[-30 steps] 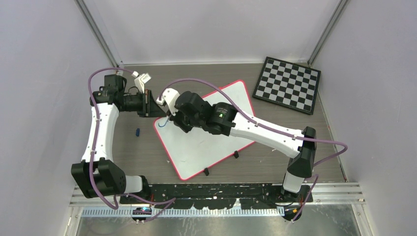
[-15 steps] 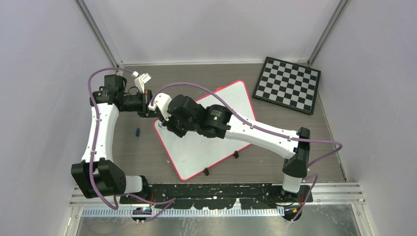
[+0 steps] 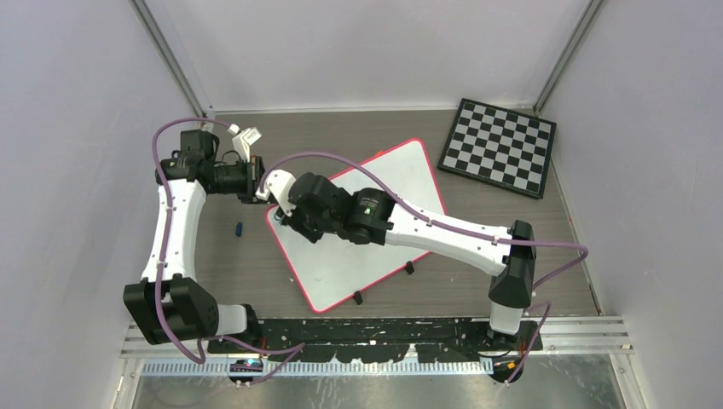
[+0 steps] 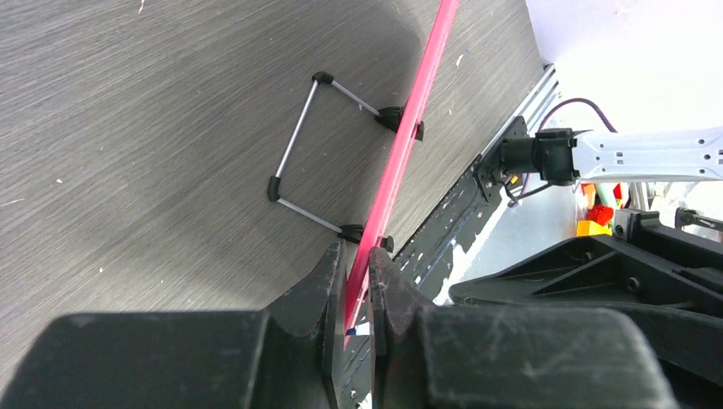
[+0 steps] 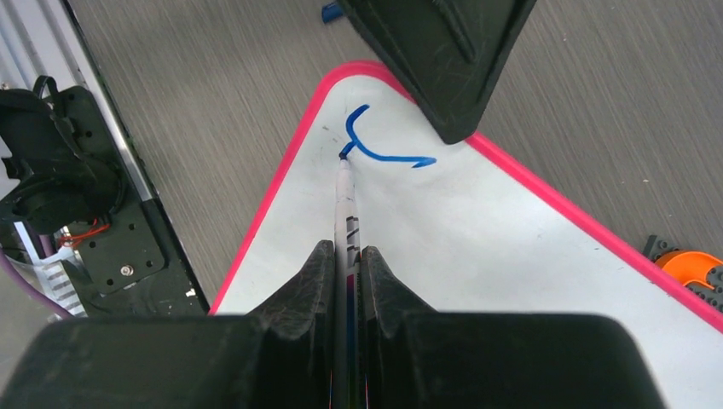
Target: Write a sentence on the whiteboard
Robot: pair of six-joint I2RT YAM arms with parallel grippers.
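Whiteboard (image 3: 341, 264), one, rim pinched in left gripper (image 4: 358, 281); marker (image 5: 344, 200), one, pinched in right gripper (image 5: 347, 264); one blue stroke (image 5: 375, 153).

Your top camera looks steeply down from behind the near edge over the whole table (image 3: 230, 264), while both wrist cameras sit low and close, all three views sharing the whiteboard (image 3: 401, 183) at its red-rimmed left corner.

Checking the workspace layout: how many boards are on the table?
2: the whiteboard at centre, partly under the right arm, and the chessboard at the far right corner. None seems hidden.
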